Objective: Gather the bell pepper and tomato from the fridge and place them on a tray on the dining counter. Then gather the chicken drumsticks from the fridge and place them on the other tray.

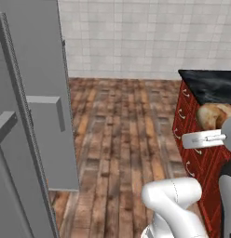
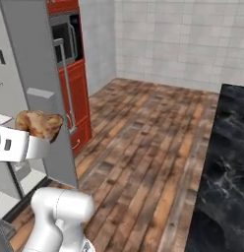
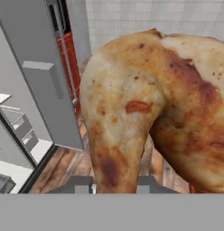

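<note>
pincer (image 3: 116, 187) narrowed onto a chicken drumstick (image 3: 150, 103), browned and lumpy, its thin end gripped between the dark fingertips (image 3: 82, 186). held up in the air above the wooden floor (image 1: 122, 139), clear of any surface. seen from the left base as a tan lump (image 1: 214, 115) at the end of the white hand, in front of the red drawer cabinets (image 1: 192, 153). beside it, to the left, the open grey door of the fridge (image 2: 38, 74) with pale shelves inside. further off, the black marble table (image 2: 225, 162) and the tiled wall (image 1: 145, 37).
</note>
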